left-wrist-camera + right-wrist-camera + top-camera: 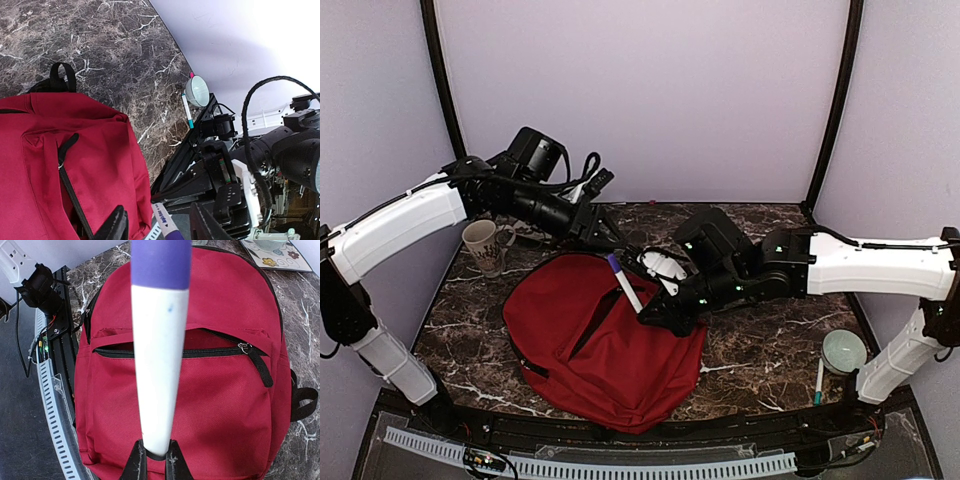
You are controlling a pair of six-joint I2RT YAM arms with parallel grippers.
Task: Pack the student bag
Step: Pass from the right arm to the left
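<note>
At the far left we see a pale patterned mug (483,245) standing on the dark marble tabletop (770,340). Next, the left gripper (157,210) hovers at the bag's rear edge with its jaws partly apart. The purple tip of the marker lies between them, and we see a gap on either side. The dark-red fabric backpack (620,360) lies flat mid-table, its front pocket zip open. Above it the right gripper (155,456) is clamped on the lower end of a white marker with a purple cap (625,285), which tilts up. Far right, well apart from the backpack, sit a pale green bowl (844,350) and a teal pen (818,382).
</note>
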